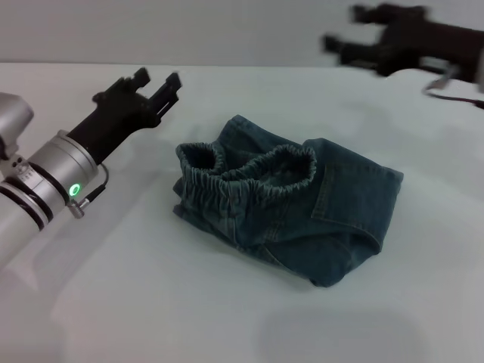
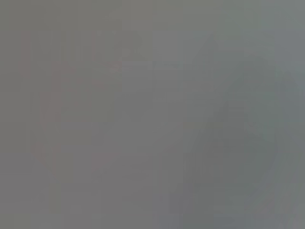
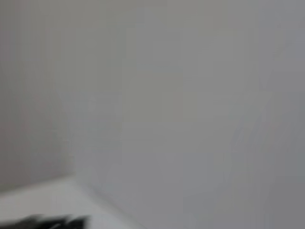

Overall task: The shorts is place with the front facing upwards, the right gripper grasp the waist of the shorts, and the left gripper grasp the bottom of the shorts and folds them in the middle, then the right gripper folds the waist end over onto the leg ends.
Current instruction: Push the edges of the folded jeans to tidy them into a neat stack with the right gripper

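Folded denim shorts (image 1: 291,208) mid-bench (image 1: 113,302), soft, limp, likely best gripped at gathered waistband; left tool (image 1: 155,91) parted, empty, just beside; right tool (image 1: 363,38) spread, empty, raised well apart

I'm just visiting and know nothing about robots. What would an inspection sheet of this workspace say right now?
Surface: plain white table, bare around the garment.
Job's things: the shorts lie folded into a compact bundle mid-table, gathered elastic waistband on top toward the left; leg hems not visible.
Clutter: nothing seen.
Grippers: the left gripper hangs open above the table, left of the shorts, touching nothing. The right gripper is raised at the far right, open, holding nothing.
Cables: a thin cable hangs by the right arm; a short one loops at the left wrist.
Surroundings: pale blank wall behind the table; both wrist views show nothing useful.
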